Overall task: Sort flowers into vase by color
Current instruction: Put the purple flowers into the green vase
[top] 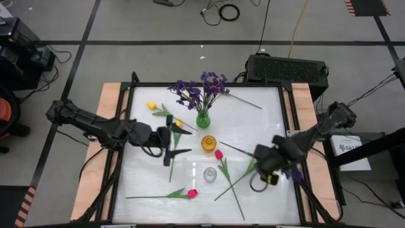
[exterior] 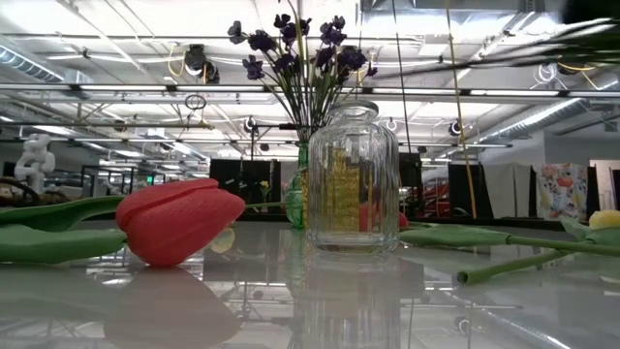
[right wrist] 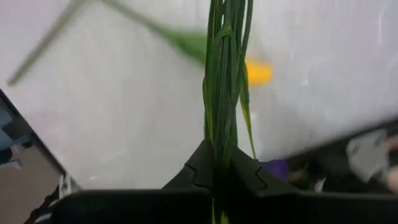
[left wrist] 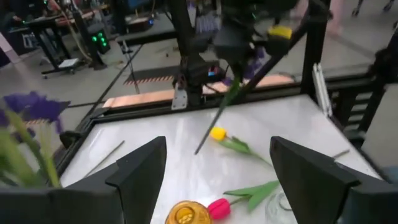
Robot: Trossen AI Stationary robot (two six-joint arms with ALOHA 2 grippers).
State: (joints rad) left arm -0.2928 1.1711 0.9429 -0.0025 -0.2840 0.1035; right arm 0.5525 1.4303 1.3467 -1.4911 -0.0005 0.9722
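high view – purple sprigs [top: 201,88] in green vase [top: 202,120]

White glossy table [top: 253,126] with wooden side strips — and plenty lies on it. A green vase [top: 202,120] of purple sprigs [top: 201,88] stands toward the far edge, an amber vase [top: 209,143] just nearer, a clear glass jar [top: 209,174] nearer again. Lying flat: a yellow tulip [top: 152,106] left of the green vase, a pink-red tulip [top: 192,193] near the front edge, another pink-red one [top: 219,154] beside the amber vase — stems trailing.

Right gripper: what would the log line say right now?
right gripper: shut on purple sprig stem | left gripper: open, empty, near green vase
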